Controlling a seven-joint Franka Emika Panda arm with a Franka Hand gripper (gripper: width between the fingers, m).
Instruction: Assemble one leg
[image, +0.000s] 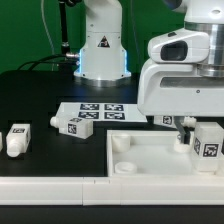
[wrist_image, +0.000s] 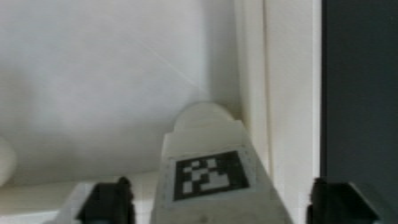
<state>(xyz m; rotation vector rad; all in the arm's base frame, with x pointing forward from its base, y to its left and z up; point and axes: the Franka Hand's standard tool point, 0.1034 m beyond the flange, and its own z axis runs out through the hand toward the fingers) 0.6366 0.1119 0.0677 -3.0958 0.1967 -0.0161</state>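
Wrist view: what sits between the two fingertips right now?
In the wrist view, a leg with its marker tag stands between the fingers of the gripper, gaps showing on both sides. The white panel lies behind it.

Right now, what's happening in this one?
The robot arm has its claw down over the near right corner of the big white panel, with a tagged white leg sitting between the two fingers. The fingers aren't pressing on it yet. Three more legs lie loose on the black table toward the exterior view's left, near the marker board. The panel's other sockets look empty.
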